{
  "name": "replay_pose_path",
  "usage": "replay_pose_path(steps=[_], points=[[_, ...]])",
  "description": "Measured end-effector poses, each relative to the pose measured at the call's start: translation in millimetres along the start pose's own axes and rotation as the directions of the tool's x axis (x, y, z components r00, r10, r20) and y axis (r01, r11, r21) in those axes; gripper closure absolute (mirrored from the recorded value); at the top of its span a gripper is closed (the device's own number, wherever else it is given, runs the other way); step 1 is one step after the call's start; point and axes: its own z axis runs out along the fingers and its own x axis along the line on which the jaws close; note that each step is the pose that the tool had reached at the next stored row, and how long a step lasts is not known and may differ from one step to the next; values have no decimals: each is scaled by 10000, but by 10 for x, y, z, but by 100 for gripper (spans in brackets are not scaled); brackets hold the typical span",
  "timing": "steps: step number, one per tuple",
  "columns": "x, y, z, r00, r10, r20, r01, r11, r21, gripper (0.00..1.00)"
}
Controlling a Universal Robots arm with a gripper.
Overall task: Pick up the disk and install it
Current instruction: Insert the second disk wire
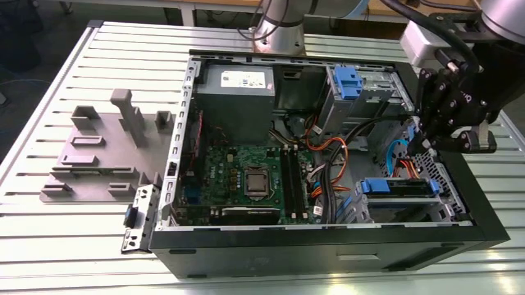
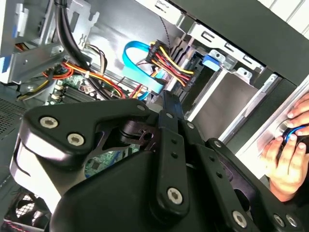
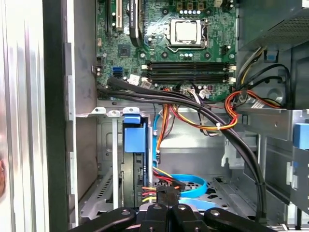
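slatted metal bench [image 1: 74, 246] carries open pc case [image 1: 328, 246]. disk [image 1: 399, 187] seated in lower drive bay, blue tab outward. gripper [image 1: 426, 144] above bay, jaws pressed together, empty. advice: align carrier rails square with bay guides.

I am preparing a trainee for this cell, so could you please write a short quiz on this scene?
1. True or false: the disk lies on the grey fixture outside the case.
2. In the exterior view, the gripper hangs over: A) the power supply; B) the end of the case at the exterior view's right, near the disk; C) the grey fixture.
3. Fill in: in the second wrist view, a person's ____ rests beside the case.

Key: 1 false, the disk sits inside the case; 2 B; 3 hand.
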Motion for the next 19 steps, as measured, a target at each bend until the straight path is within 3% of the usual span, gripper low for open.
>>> replay_pose_path(steps=[3,10,17,19], points=[[-32,1,-1,10000,-3,-53,3,10000,-11,89],[-64,-7,1,9999,-50,-154,47,9998,-179,89],[-65,-22,6,9996,-225,-155,221,9995,-221,89],[-65,-27,8,9995,-279,-153,275,9994,-227,83]])
